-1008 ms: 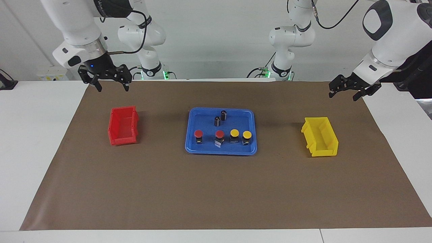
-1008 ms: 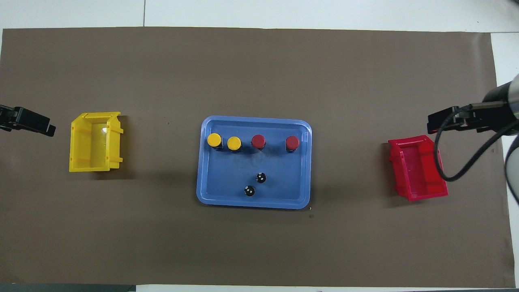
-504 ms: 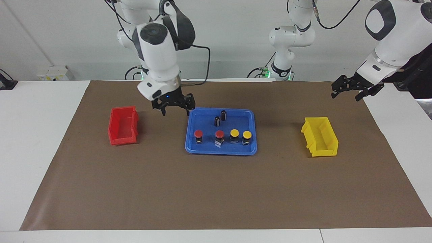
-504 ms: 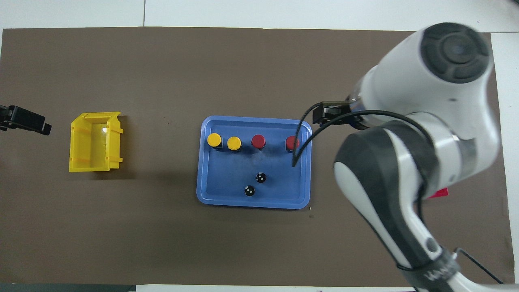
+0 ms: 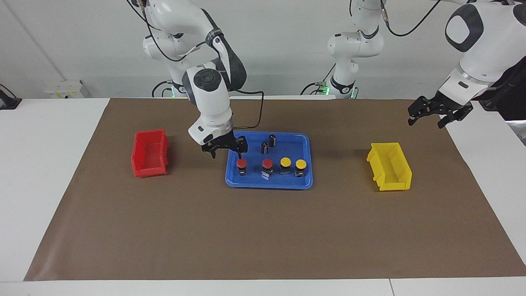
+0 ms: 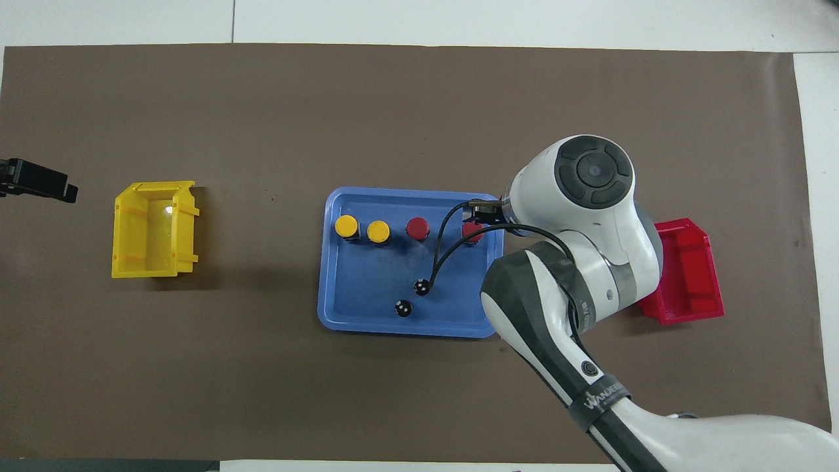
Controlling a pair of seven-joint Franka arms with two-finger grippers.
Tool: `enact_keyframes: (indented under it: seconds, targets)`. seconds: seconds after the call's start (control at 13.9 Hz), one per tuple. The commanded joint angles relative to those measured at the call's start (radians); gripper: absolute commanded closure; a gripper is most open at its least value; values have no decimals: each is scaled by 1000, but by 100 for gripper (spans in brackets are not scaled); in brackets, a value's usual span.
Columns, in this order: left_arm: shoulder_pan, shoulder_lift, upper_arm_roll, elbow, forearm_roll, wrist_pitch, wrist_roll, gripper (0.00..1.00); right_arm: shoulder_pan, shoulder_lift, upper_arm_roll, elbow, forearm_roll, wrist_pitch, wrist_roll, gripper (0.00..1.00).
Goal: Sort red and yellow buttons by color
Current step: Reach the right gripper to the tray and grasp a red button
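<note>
Hovering right gripper (image 5: 226, 154), fingers spread, holding nothing, beside red-capped push-button (image 5: 241, 163) on blue plastic tray (image 5: 269, 183) | left gripper (image 5: 429, 116) waiting, fingers spread, over brown mat (image 5: 263, 230)

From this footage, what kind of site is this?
Probably a robotics lab bench, not a production line: two fixed arms at a white table under a brown mat, with a staged sorting setup of a blue tray, red bin and yellow bin.
</note>
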Motion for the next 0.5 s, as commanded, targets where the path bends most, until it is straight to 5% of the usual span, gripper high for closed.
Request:
enact_keyframes:
  seconds: [0.0,0.43]
  targets:
    - [8,-25,-5,-30,24,25,1,0,34,24,2,-31,8,70,49,0]
    - [37,-25,-5,-29,24,26,4,0,37,68,2,-42,6,139,43,5]
